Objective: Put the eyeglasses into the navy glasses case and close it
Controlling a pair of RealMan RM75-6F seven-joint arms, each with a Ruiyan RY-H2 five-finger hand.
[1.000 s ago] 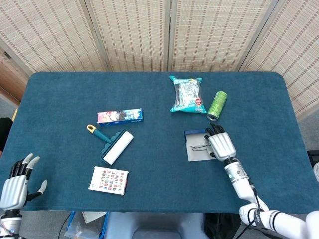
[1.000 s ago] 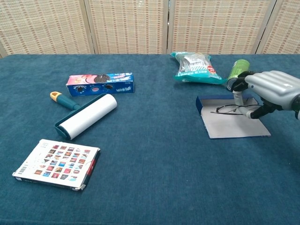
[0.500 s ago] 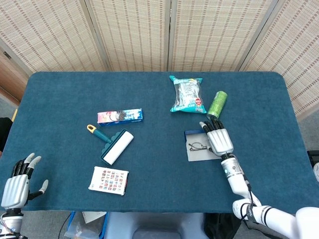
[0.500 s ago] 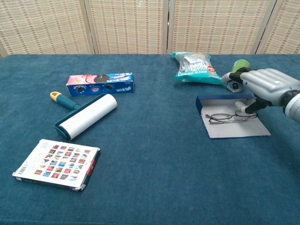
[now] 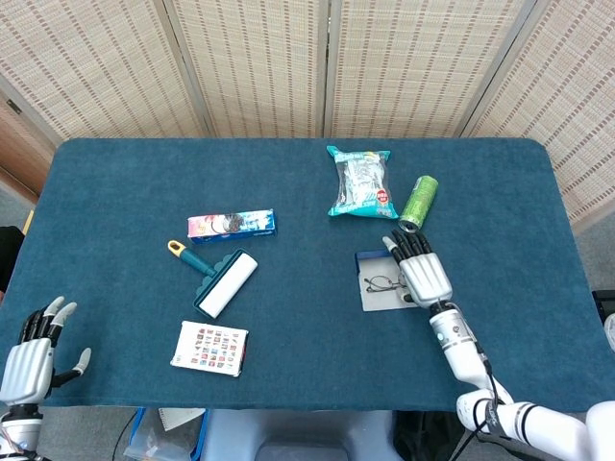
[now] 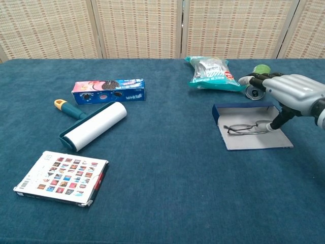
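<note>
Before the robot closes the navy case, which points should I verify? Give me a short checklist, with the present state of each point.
1. Eyeglasses lie on the pale lining of the open navy glasses case: ok.
2. No part of the frame sticks out past the lining's edge: cannot tell; the right side is hidden by the hand.
3. Right hand has let go of the glasses: cannot tell; its fingers are spread, but the thumb reaches down beside them.
4. Green can and snack bag stand apart from the case: ok.
5. Left hand is open at the near table edge, far from the case: ok.
</note>
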